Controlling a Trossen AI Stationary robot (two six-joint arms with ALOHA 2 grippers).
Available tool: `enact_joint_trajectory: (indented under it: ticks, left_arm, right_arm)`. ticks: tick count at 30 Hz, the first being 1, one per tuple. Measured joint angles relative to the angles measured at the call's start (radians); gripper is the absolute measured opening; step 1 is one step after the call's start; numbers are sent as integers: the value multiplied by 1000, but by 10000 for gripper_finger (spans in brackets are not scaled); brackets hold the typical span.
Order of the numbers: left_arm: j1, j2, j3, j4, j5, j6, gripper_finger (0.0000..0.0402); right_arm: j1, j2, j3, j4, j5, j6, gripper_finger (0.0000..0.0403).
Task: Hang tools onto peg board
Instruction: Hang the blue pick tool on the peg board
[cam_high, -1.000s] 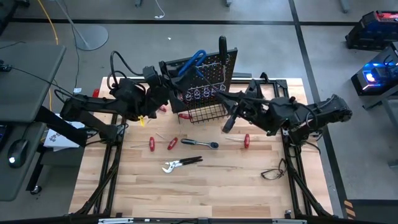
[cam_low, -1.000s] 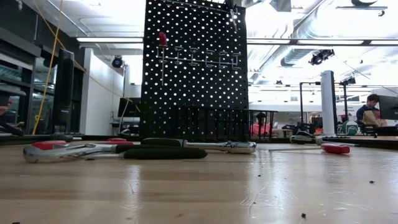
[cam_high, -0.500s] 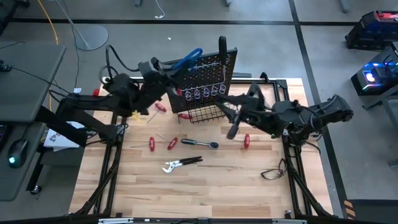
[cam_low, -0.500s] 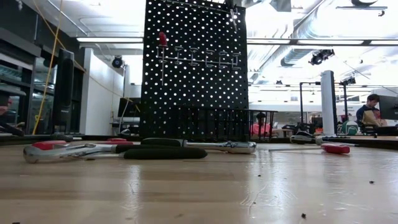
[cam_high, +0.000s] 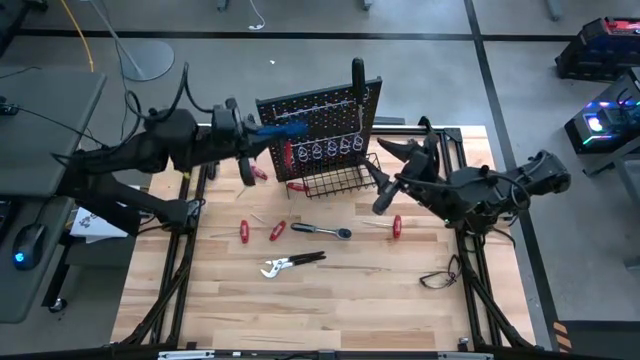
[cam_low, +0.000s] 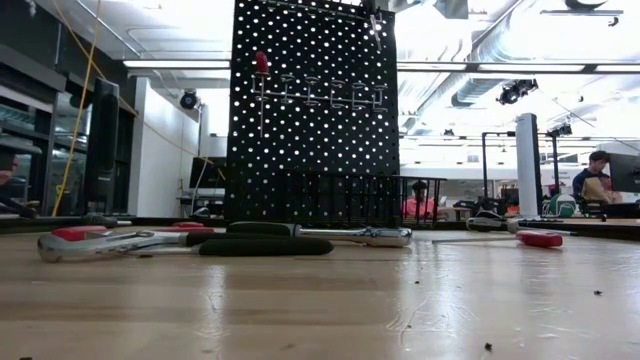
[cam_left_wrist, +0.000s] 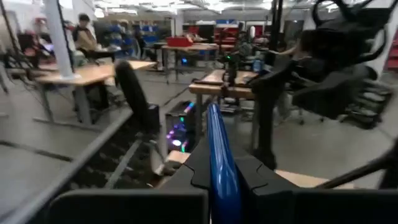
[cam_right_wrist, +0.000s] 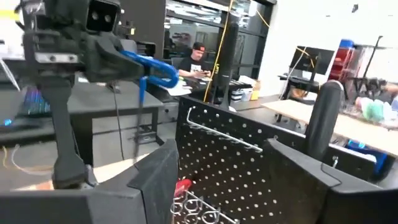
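The peg board stands upright at the table's far edge. The left gripper, raised beside the board's left end, is clamped on a blue hex key. The right gripper, fingers apart, hovers right of the wire basket. Pliers and red-handled screwdrivers lie on the table nearer.

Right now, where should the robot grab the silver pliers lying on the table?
Take the pliers from straight above, probably around the two dark handles that point right, near where they meet. They lie flat and apart from the other tools, so an open end effector could straddle both handles crosswise.
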Motion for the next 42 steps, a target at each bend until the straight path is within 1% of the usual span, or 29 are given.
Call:
enact_joint_trajectory:
  ticks: [3, 6, 7, 10, 15, 17, 19, 21, 24, 26, 30, 33, 36, 39, 42]
  left_arm:
    - [76, 8, 0, 32, 87, 21, 8]
    - [152, 22, -4, 29, 192, -1, 8]
    - [173, 26, -10, 26, 212, -4, 8]
    - [217, 40, -14, 14, 233, 5, 8]
    - [254, 38, -14, 20, 233, -44, 8]
    - [256, 38, -19, 26, 211, -78, 8]
    - [238, 35, -64, 103, 174, -117, 8]
    - [213, 31, -135, 226, 136, -164, 8]
    - [169, 29, -232, 386, 71, -183, 8]
    - [153, 22, -261, 430, 41, -184, 8]
    - [146, -17, -260, 398, 32, -161, 8]
    - [146, -54, -260, 321, 25, -143, 8]
    - [170, -57, -260, 291, 20, -124, 8]
    - [209, -30, -260, 323, 77, -106, 8]
    - [239, -21, -260, 307, 123, -107, 8]
  right_arm:
    - [-25, 0, 0, -8, 1, 60, 224]
    - [-47, 0, 0, -24, 3, 101, 224]
    - [-54, 0, 0, -29, 6, 119, 224]
    - [-73, 0, 0, -42, 25, 176, 224]
    - [-90, 0, 0, -46, 29, 229, 225]
    - [-93, 0, 0, -46, 29, 227, 225]
    - [-93, 0, 0, -46, 29, 210, 225]
    - [-93, 0, 0, -46, 29, 183, 225]
    - [-93, 0, 0, -46, 29, 155, 225]
    - [-93, 0, 0, -47, 28, 148, 225]
    - [-93, 0, 0, -69, 18, 145, 225]
    - [-93, 0, 0, -91, 18, 145, 225]
    - [-93, 0, 0, -97, 18, 145, 225]
    - [-94, 0, 0, -97, 17, 154, 225]
    - [-94, 0, 0, -96, 17, 155, 225]
